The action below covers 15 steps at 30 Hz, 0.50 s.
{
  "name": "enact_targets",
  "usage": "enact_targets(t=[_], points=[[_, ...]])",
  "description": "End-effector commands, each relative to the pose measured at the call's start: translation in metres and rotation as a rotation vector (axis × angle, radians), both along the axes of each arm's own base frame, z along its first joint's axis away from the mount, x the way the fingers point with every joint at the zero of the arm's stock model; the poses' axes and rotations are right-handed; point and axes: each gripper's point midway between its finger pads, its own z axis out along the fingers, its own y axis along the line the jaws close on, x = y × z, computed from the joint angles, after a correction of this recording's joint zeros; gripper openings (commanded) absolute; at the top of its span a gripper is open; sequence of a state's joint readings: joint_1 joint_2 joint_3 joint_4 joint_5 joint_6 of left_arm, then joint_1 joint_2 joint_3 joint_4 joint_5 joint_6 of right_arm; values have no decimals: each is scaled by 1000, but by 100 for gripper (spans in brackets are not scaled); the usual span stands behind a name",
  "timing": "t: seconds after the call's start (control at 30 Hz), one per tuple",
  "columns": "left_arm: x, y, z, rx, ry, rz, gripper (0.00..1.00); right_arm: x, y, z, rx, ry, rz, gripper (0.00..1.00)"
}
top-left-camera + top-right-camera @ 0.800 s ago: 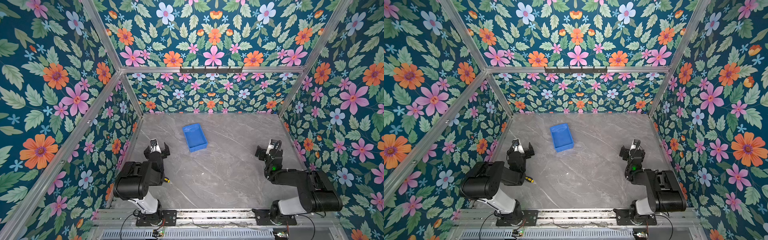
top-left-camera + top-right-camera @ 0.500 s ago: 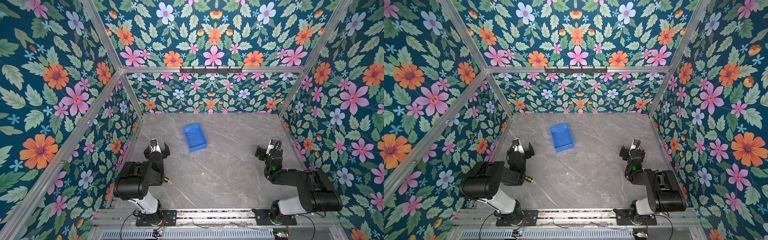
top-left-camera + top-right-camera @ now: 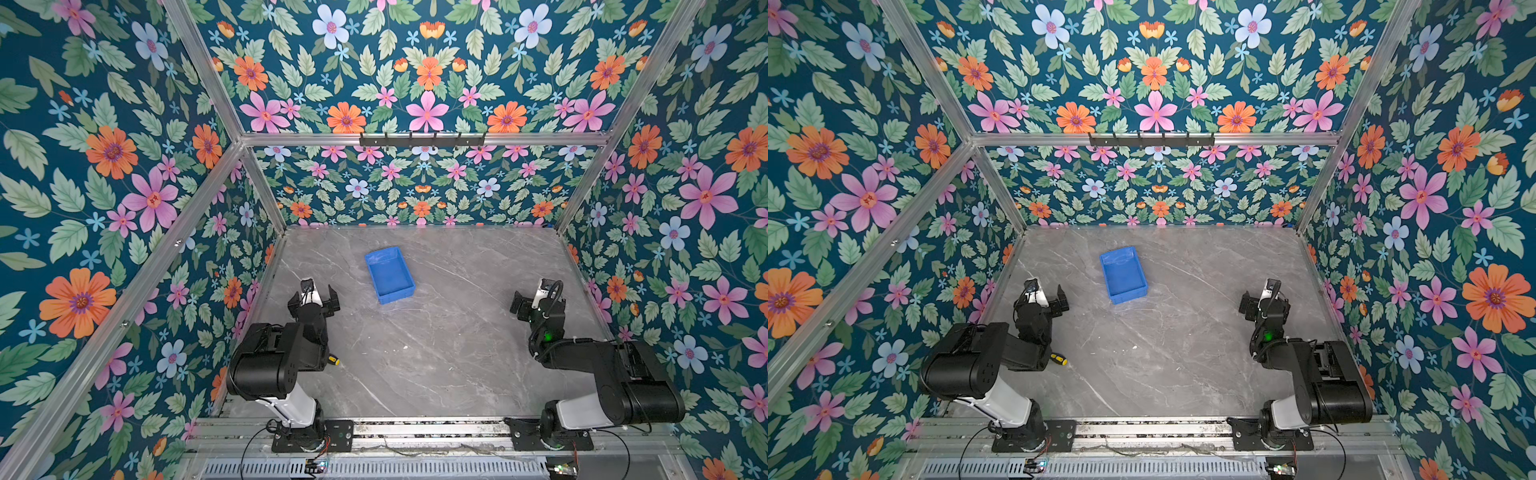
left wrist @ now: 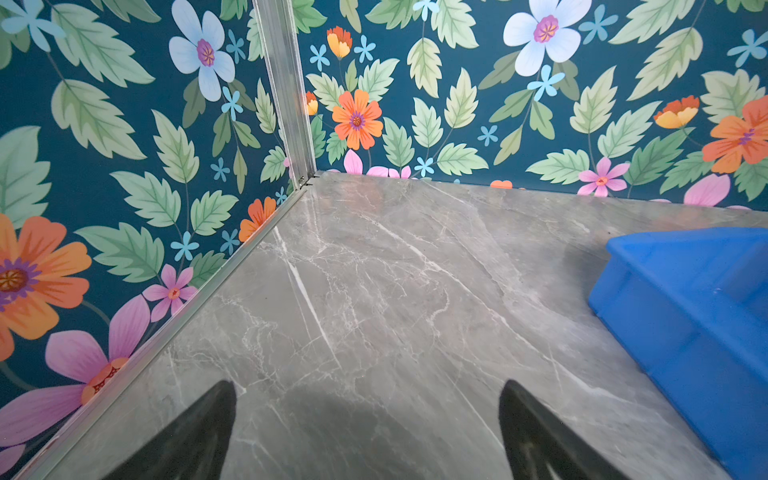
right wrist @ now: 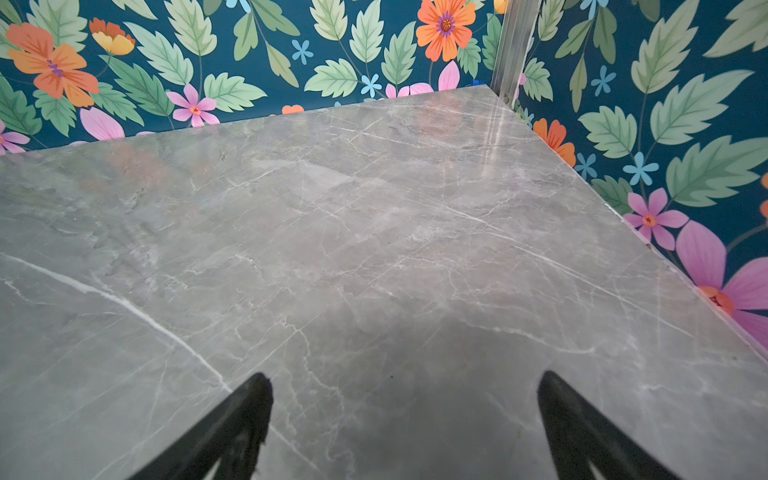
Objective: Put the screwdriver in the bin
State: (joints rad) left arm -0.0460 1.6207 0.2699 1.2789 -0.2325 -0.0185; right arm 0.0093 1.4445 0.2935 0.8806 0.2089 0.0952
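Two spread, empty: left hand [image 4: 368,390], right hand [image 5: 405,377] | grey marble table [image 3: 436,353] | floral walls [image 3: 124,166], aluminium frame [image 3: 291,139]

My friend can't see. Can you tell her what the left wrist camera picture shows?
The left gripper is open and empty above a grey marble table. A blue bin sits nearby, and flowery walls meet at a metal post in the corner.

Bright, even overhead light — soft shadows, mild edge distortion, sharp focus
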Motion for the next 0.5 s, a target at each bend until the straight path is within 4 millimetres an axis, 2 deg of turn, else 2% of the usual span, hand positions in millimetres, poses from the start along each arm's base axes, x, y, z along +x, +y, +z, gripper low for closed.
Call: enact_targets(t=[0.0, 0.17, 0.33, 0.47], points=[[1, 0, 3, 3, -12, -5, 100, 3, 1, 8, -5, -33, 6, 99], [-1, 5, 8, 2, -22, 35, 100, 1, 6, 17, -14, -50, 37, 99], [-5, 11, 27, 7, -1, 104, 100, -9, 15, 39, -10, -51, 87, 99], [-15, 17, 38, -85, 45, 170, 100, -14, 27, 59, -27, -70, 150, 99]])
